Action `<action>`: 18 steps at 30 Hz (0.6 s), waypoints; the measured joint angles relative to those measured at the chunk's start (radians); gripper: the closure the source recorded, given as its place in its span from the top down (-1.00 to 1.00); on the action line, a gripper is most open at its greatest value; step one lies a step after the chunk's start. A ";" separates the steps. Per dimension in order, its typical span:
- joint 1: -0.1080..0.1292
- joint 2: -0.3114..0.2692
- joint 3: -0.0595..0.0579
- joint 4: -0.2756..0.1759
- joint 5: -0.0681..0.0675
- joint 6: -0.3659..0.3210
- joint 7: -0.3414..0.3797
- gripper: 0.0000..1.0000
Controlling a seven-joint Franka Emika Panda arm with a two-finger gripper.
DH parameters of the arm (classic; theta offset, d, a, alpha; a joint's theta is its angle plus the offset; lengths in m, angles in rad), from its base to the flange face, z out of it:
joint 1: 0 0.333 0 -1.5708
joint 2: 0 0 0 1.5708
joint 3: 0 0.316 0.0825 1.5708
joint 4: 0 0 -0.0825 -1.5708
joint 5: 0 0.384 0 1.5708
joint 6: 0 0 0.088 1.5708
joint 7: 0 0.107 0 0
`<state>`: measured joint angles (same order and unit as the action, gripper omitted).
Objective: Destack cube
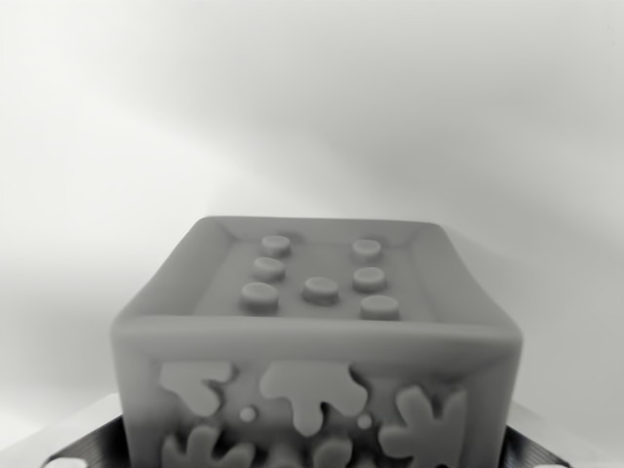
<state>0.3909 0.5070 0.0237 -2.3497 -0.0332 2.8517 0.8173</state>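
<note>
No readable text, brand or number anywhere; only seven raised dots and splat-shaped reliefs on the cube [317,331].

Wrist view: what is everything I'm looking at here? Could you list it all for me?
cube: one seen, grey, low centre, filling the lower half; seven raised round studs in its recessed top, raised splat-shaped patterns on the near side.
surface: one, pale grey-white, plain, behind and around the cube.
gripper: dark ribbed parts with pale edges at the bottom left and bottom right corners, either side of the cube; whether the jaws touch it cannot be told.
</note>
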 joint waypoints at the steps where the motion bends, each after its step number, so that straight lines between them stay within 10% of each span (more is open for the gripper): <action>1: 0.000 0.000 0.000 0.000 0.000 0.000 0.000 1.00; 18: 0.001 0.004 0.000 0.002 0.000 0.002 0.000 1.00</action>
<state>0.3917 0.5108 0.0233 -2.3481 -0.0332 2.8535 0.8173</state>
